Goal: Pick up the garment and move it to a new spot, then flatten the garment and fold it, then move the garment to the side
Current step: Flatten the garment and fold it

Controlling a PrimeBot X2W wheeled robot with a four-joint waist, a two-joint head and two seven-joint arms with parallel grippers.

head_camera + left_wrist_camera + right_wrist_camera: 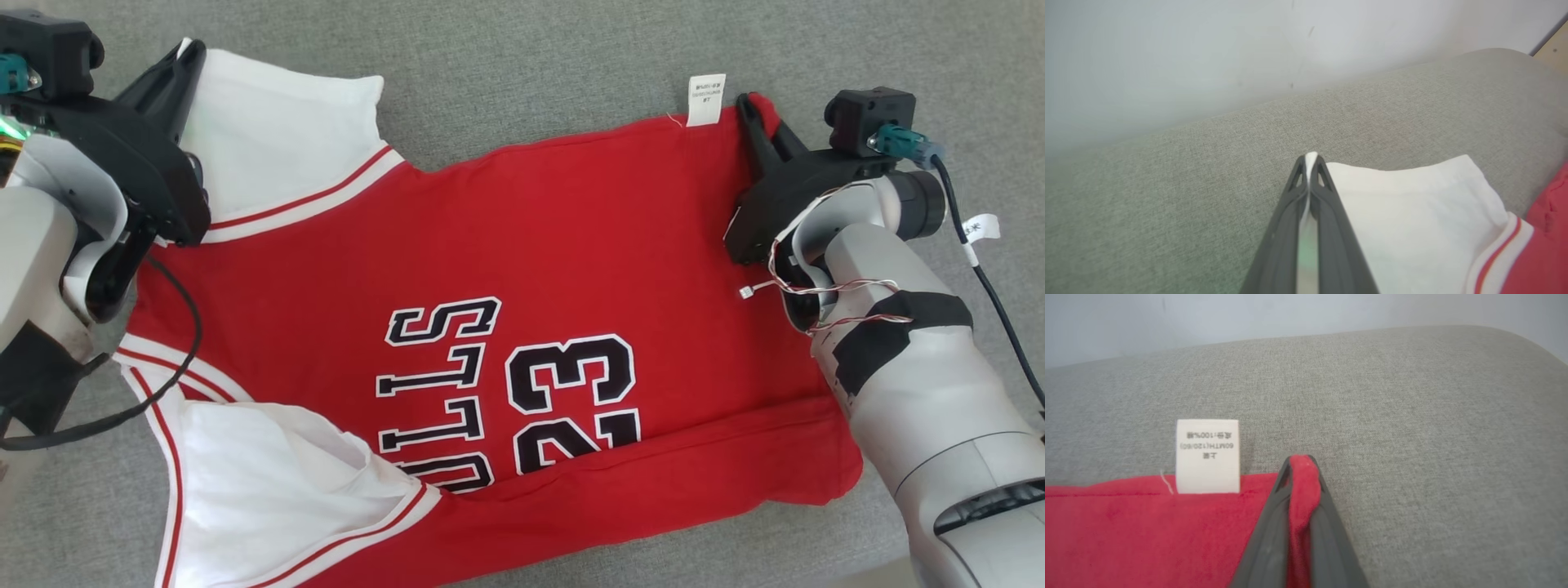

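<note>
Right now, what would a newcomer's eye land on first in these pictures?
A red jersey with a black 23 lies spread across the grey cushion. The left jaws are shut on its white sleeve at the head view's upper left, the right jaws on its red corner beside the label at upper right.

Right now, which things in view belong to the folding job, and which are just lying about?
Job: red and white jersey; left gripper, shut on its white sleeve; right gripper, shut on its red corner beside the care label.
Not the job: grey cushion under it; pale wall behind.
</note>
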